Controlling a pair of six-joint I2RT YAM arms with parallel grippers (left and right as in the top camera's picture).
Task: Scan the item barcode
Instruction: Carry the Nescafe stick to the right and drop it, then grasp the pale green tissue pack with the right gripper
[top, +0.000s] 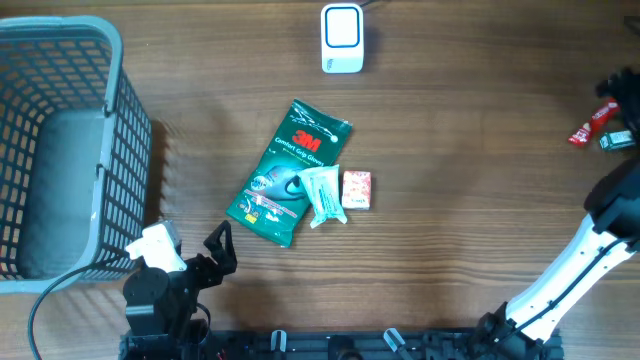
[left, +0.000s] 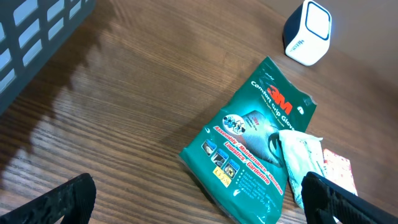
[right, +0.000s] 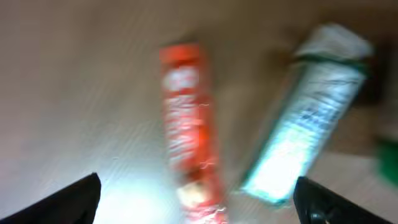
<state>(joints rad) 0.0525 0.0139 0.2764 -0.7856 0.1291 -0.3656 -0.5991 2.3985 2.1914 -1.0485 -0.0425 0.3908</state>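
A white barcode scanner (top: 342, 38) (left: 308, 32) stands at the table's far middle. Mid-table lie a green 3M glove pack (top: 288, 172) (left: 255, 146), a pale tissue packet (top: 324, 195) (left: 301, 158) on its corner, and a small red-patterned box (top: 357, 189) (left: 339, 169). At the far right lie a red bar-shaped packet (top: 590, 125) (right: 186, 134) and a green-and-white packet (top: 617, 141) (right: 308, 127), both blurred in the right wrist view. My right gripper (top: 622, 92) (right: 198, 193) hovers open over the red packet, holding nothing. My left gripper (top: 215, 250) (left: 199, 208) is open near the front edge, short of the glove pack.
A grey mesh basket (top: 120, 150) (left: 37, 31) stands at the left edge, close beside my left arm. The right arm's white link (top: 570, 270) crosses the front right corner.
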